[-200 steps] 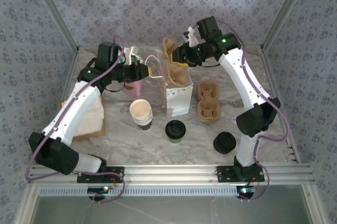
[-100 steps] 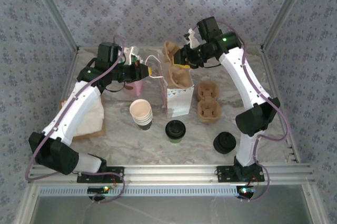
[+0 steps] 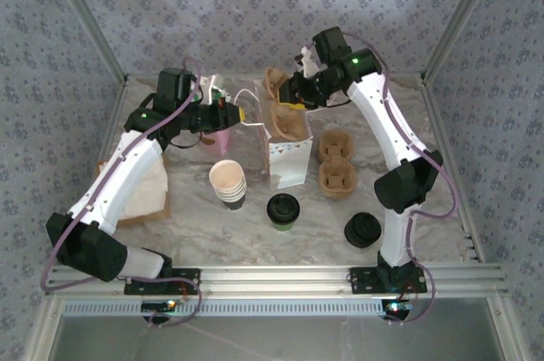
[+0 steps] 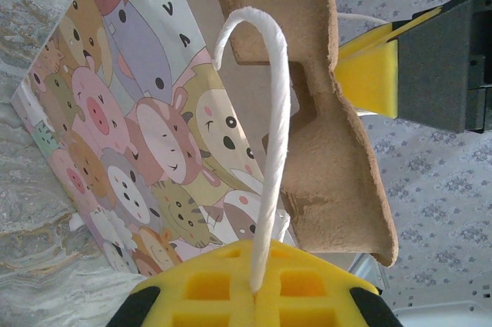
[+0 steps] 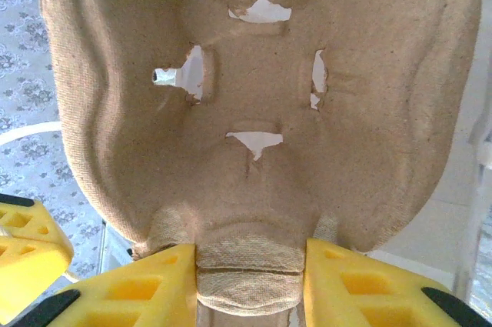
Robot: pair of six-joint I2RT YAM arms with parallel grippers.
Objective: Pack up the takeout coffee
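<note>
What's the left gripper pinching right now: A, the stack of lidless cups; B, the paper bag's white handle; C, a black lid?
B: in the left wrist view the left gripper is closed on the white handle of the cartoon-animal bag.
</note>
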